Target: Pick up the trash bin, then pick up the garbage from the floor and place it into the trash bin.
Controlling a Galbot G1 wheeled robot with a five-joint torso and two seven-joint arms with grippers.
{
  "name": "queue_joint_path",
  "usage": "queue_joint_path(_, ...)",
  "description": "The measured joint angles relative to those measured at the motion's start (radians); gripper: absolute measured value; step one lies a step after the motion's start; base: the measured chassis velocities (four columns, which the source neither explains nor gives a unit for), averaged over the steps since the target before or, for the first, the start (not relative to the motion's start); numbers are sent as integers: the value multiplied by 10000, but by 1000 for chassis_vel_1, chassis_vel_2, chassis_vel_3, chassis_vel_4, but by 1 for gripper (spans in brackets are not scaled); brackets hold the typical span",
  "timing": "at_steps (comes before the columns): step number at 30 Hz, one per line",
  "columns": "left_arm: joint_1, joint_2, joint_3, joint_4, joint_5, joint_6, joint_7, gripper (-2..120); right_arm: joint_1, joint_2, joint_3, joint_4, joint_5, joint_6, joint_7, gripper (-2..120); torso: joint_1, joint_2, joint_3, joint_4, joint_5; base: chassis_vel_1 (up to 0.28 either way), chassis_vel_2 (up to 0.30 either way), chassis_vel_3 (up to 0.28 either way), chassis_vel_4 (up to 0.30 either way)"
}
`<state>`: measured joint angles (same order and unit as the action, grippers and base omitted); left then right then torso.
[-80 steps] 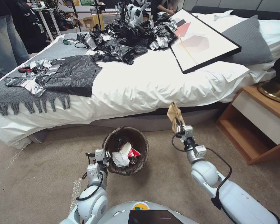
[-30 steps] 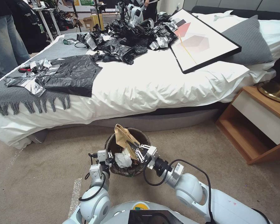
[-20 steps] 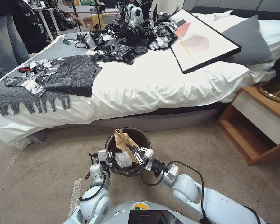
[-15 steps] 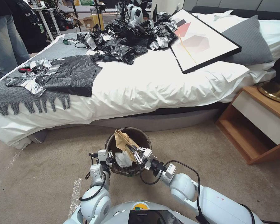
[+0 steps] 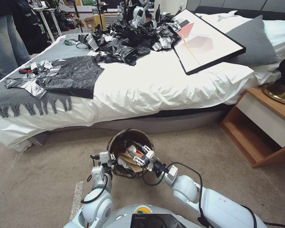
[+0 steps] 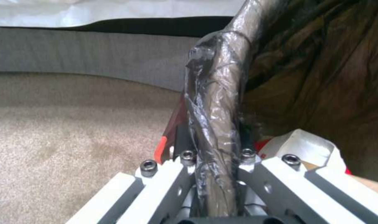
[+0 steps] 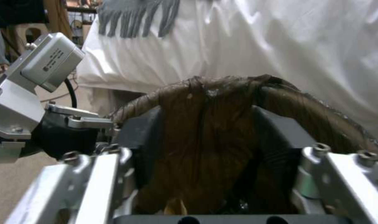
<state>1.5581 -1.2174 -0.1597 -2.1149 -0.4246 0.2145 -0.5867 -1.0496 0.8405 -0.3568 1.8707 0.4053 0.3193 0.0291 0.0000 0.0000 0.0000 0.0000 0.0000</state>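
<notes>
Left wrist view: we see our left gripper (image 6: 213, 161) pinching the bin (image 6: 222, 102) rim, liner squeezed between the fingers.
Right wrist view: our right gripper (image 7: 205, 149) looks into the bin (image 7: 205, 124), fingers spread with nothing between them.
Head view: the bin (image 5: 129, 134) stands on the carpet (image 5: 38, 177) in front of the bed (image 5: 148, 82).
Change: the paper bag (image 5: 128, 158) stood above the rim; now it lies inside, released.
Bag and right gripper (image 5: 137, 153): the bag lies inside the bin, the gripper is above it.
</notes>
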Motion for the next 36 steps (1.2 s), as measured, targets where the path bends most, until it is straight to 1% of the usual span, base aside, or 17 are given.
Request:
queue_joint_path(3, -27, 6, -1, 10, -25, 4, -9, 2, -25, -43, 49, 62, 6, -3, 24, 71, 0, 0, 0, 0, 0, 0, 0, 0, 0)
queue_joint_path(4, -27, 6, -1, 10, -25, 4, -9, 2, -25, -43, 49, 62, 6, -3, 24, 71, 0, 0, 0, 0, 0, 0, 0, 0, 0)
queue_joint_path(7, -32, 28, -17, 10, -52, 7, -16, 2, -61, -52, 112, 145, 27, -9, 64, 84, 0, 0, 0, 0, 0, 0, 0, 0, 0)
queue_joint_path(8, -32, 28, -17, 10, -52, 7, -16, 2, -61, -52, 112, 145, 27, -9, 64, 84, 0, 0, 0, 0, 0, 0, 0, 0, 0)
queue_joint_path(10, -41, 41, -28, 10, -74, 9, -25, 2, -64, -53, 141, 205, 48, -18, 92, 95, 0, 0, 0, 0, 0, 0, 0, 0, 0)
queue_joint_path(12, -46, 44, -29, 10, -81, 10, -30, 2, -64, -49, 155, 231, 50, -21, 109, 98, 0, 0, 0, 0, 0, 0, 0, 0, 0)
queue_joint_path(18, -42, 46, -29, 8, -95, 13, -39, 2, -189, -25, 483, 546, 77, -14, 121, 100, 0, 0, 0, 0, 2, 0, 0, 0, 0)
queue_joint_path(22, -8, 64, -38, 7, -90, 13, -40, 2, -465, -63, 1364, 1369, 251, -80, 212, 100, 0, 0, 0, -1, 2, 0, 0, 0, 0)
queue_joint_path(23, -8, 64, -38, 7, -90, 13, -40, 2, -465, -63, 1364, 1369, 251, -80, 212, 100, 0, 0, 0, -1, 2, 0, 0, 0, 0)
queue_joint_path(25, 7, 64, -43, 8, -83, 8, -37, 2, -583, -138, 1828, 1879, 351, -203, 601, 100, 0, 0, 0, 0, 1, 0, 0, 0, 0)
queue_joint_path(27, 11, 62, -47, 7, -81, 6, -37, 2, -629, -160, 2004, 2057, 385, -290, 787, 100, 0, 0, 0, -1, 1, 0, 0, 0, 0)
queue_joint_path(29, 32, 46, -60, 4, -63, -1, -33, 2, -849, -176, 2764, 2559, 453, -669, 1444, 100, 0, 0, 0, 0, 0, 0, 0, 0, 0)
queue_joint_path(30, 32, 46, -60, 4, -63, -1, -33, 2, -849, -176, 2764, 2559, 453, -669, 1444, 100, 0, 0, 0, 0, 0, 0, 0, 0, 0)
queue_joint_path(32, 42, 41, -72, 4, -48, -10, -29, 2, -976, -138, 3184, 2739, 455, -904, 1741, 100, 0, 0, 0, 0, 0, 0, 0, 0, 0)
queue_joint_path(34, 53, 34, -117, 4, -32, -19, -23, 2, -1231, -42, 3901, 2936, 462, -1277, 2234, 100, 0, 0, 0, -1, 0, 0, 0, 0, 0)
queue_joint_path(35, 53, 34, -117, 4, -32, -19, -23, 2, -1231, -42, 3901, 2936, 462, -1277, 2234, 100, 0, 0, 0, -1, 0, 0, 0, 0, 0)
queue_joint_path(36, 57, 35, -143, 4, -23, -25, -20, 2, -1431, 23, 4366, 2991, 470, -1448, 2463, 100, 0, 0, 0, 0, 1, 0, 0, 0, 0)
